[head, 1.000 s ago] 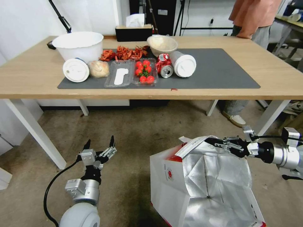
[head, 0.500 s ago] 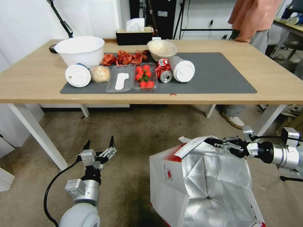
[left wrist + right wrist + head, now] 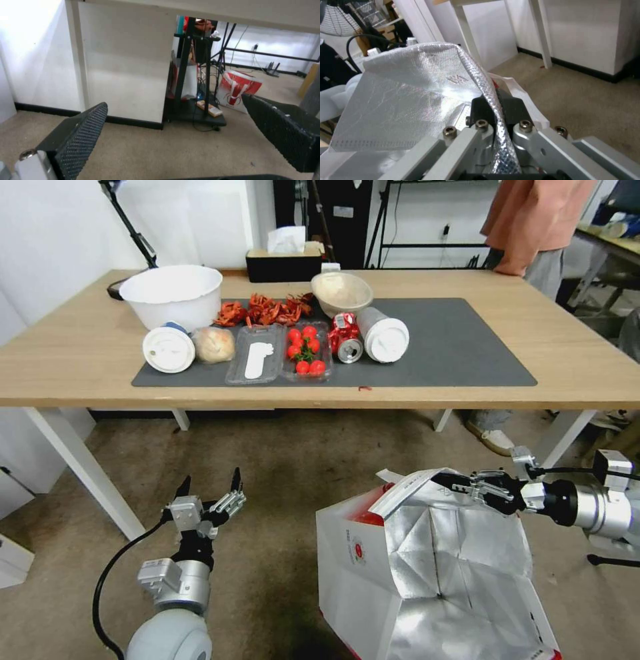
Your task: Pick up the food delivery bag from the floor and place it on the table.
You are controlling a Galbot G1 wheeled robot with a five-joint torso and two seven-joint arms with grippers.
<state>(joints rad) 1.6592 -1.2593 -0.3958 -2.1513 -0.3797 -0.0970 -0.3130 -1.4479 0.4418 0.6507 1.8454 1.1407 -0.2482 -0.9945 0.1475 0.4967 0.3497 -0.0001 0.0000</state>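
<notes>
Above floor (image 3: 280,473), right gripper (image 3: 460,488) pinches food delivery bag (image 3: 427,573) rim.

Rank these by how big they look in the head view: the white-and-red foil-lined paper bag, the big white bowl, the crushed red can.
1. Foil-lined paper bag, largest, though nearest the camera.
2. White bowl.
3. Crushed red can, smallest.

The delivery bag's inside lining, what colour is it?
Shiny silver foil, creased. The food delivery bag shows it best in the head view, where the right gripper pinches its rim.
</notes>
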